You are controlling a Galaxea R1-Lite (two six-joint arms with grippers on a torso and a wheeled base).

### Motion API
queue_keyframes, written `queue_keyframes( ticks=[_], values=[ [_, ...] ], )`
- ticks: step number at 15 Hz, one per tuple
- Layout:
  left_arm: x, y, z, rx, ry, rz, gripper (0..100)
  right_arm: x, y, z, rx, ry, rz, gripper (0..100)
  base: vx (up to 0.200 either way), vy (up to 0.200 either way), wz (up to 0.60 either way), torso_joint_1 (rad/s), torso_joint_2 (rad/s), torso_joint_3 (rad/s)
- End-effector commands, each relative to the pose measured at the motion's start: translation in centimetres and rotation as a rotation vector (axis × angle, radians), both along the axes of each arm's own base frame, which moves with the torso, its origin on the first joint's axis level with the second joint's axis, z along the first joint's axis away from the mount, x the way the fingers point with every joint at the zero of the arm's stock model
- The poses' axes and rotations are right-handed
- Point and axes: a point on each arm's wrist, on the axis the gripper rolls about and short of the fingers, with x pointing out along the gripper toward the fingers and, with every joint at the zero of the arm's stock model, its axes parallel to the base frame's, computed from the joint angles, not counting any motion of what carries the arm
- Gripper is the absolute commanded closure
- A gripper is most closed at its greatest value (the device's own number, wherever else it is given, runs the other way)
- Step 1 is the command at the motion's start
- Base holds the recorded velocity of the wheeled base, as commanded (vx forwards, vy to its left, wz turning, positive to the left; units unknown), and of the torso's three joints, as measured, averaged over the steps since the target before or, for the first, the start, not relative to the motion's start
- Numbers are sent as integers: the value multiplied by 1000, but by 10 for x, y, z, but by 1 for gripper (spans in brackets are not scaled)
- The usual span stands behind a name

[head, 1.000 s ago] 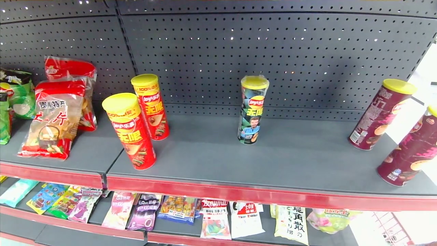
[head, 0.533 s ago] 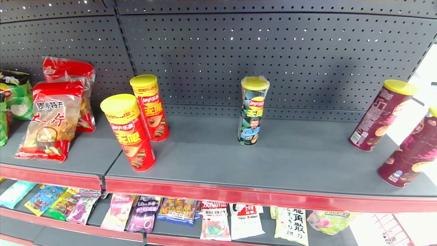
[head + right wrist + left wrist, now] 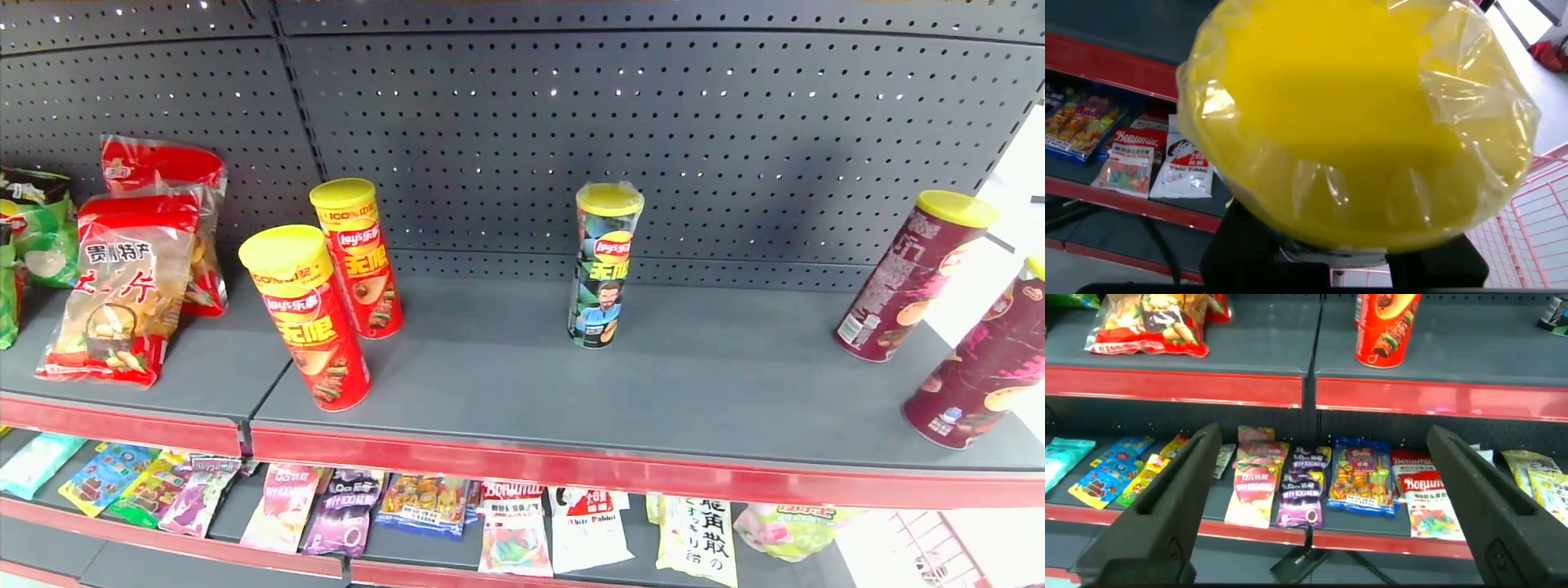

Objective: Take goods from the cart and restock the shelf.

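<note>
The right pincer (image 3: pixel 1335 265) is clenched around a yellow-lidded chip can (image 3: pixel 1355 122) (lid under clear film), held in front of the shelf (image 3: pixel 653 384). On that shelf, red cans (image 3: pixel 306 318), a dark-patterned can (image 3: pixel 602 265) and maroon cans (image 3: pixel 906 278) stand well apart. The left pincer (image 3: pixel 1315 514) hangs released before the lower tier's candy packets (image 3: pixel 1364 478).

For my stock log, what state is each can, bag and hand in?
Front red can: standing, lidded.
Rear red can: standing, lidded.
Blue-green can: standing, lid film-wrapped.
Far maroon can: standing, lidded.
Near maroon can: standing, lidded.
Red snack bags: sealed, propped up.
Left hand: open, empty.
Right hand: shut on yellow-lidded can.
</note>
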Motion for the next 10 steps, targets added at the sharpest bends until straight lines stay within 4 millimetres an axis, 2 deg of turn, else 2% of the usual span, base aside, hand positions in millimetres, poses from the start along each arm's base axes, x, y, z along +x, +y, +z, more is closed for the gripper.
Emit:
queue_keyframes(
  ticks=[1,10],
  values=[
    [0,0,0,0,0,1,0,0,0,0,0,2,2,100,0,0,-600,2,2,-2],
    [0,0,0,0,0,1,0,1,0,-2,2,-1,6,100,0,0,0,0,0,0]
  ],
)
